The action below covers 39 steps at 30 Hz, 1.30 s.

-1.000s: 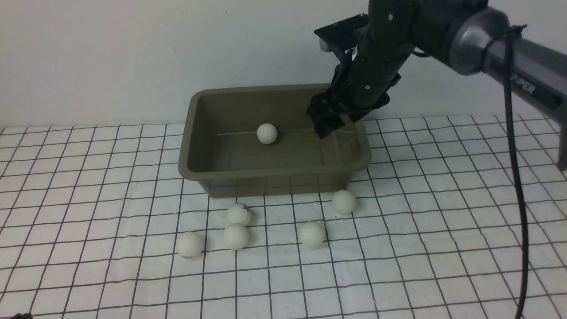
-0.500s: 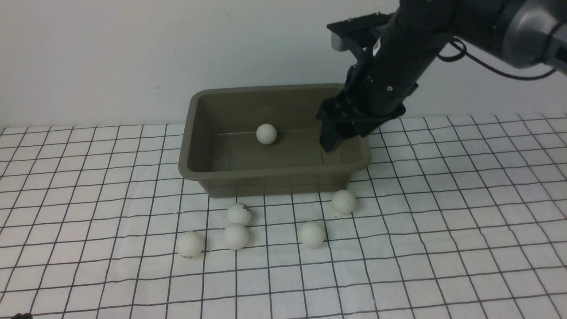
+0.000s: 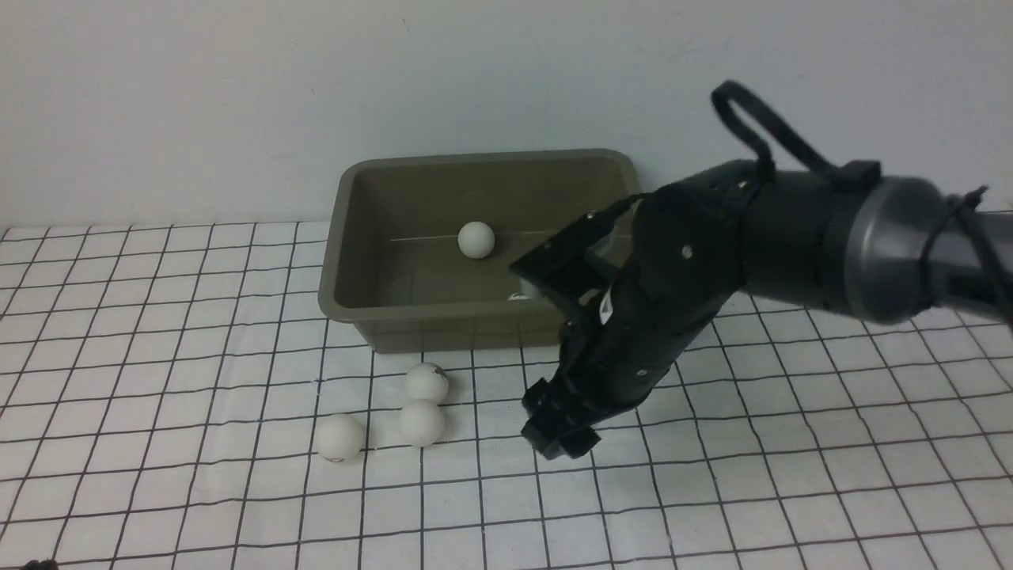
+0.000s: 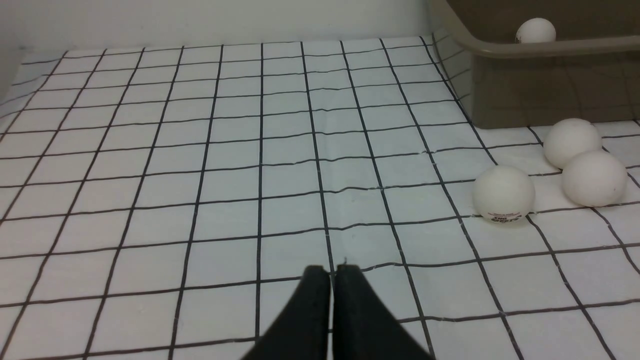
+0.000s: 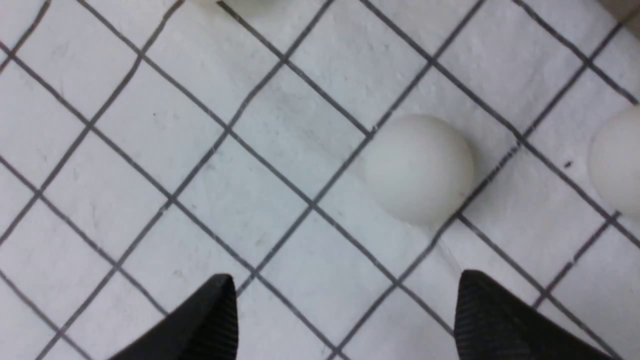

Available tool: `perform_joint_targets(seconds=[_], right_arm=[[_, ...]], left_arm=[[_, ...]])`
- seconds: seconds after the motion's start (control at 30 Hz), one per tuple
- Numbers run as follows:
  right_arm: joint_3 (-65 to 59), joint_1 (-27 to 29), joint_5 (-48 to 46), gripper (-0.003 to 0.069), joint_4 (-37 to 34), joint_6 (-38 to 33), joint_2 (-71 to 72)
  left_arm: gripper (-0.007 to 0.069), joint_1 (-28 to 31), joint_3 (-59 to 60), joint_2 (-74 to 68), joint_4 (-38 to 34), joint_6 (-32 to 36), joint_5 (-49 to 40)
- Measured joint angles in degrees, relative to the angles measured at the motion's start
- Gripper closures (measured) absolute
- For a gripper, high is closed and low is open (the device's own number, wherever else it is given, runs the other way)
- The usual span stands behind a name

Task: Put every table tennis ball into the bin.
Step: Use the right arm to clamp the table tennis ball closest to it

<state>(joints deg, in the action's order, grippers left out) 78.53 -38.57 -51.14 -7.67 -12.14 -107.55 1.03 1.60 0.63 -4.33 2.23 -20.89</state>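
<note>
The olive-grey bin (image 3: 443, 331) stands at the back of the cloth with one table tennis ball (image 3: 476, 239) on its floor. Three more white balls (image 3: 426, 382) (image 3: 421, 423) (image 3: 340, 437) lie on the cloth in front of it. My right gripper (image 3: 558, 439) hangs low over the cloth right of them. In the right wrist view it (image 5: 345, 300) is open, with a ball (image 5: 419, 167) just ahead of its fingertips and another (image 5: 617, 167) at the frame's edge. The right arm hides both of these in the front view. My left gripper (image 4: 330, 272) is shut and empty, with three balls (image 4: 503, 193) ahead of it beside the bin (image 4: 525, 90).
A white cloth with a black grid (image 3: 198, 491) covers the table. A plain wall (image 3: 198, 119) rises right behind the bin. The right arm's thick body (image 3: 791, 237) and cable loop (image 3: 760, 127) reach in from the right, across the bin's right end.
The right arm has swung from above the bin's right end down and toward me to the cloth in front of the bin. It now covers two balls. No ball has moved.
</note>
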Motion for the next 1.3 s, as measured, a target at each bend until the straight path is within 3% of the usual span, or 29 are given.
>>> perform_joint_targets(seconds=[0.4, 1.0, 1.3], right_arm=[[0.35, -3.36, 4.66, 0.0137, 15.41, 11.68, -6.66], [2.37, -3.36, 8.88, 0.0137, 18.59, 12.59, -6.66], [2.48, -3.36, 9.52, 0.0169, 19.05, 12.69, -8.48]], left_arm=[[0.0629, 0.00, 0.00, 0.00, 0.00, 0.00, 0.00], [0.0629, 0.00, 0.00, 0.00, 0.00, 0.00, 0.00], [0.0629, 0.00, 0.00, 0.00, 0.00, 0.00, 0.00]])
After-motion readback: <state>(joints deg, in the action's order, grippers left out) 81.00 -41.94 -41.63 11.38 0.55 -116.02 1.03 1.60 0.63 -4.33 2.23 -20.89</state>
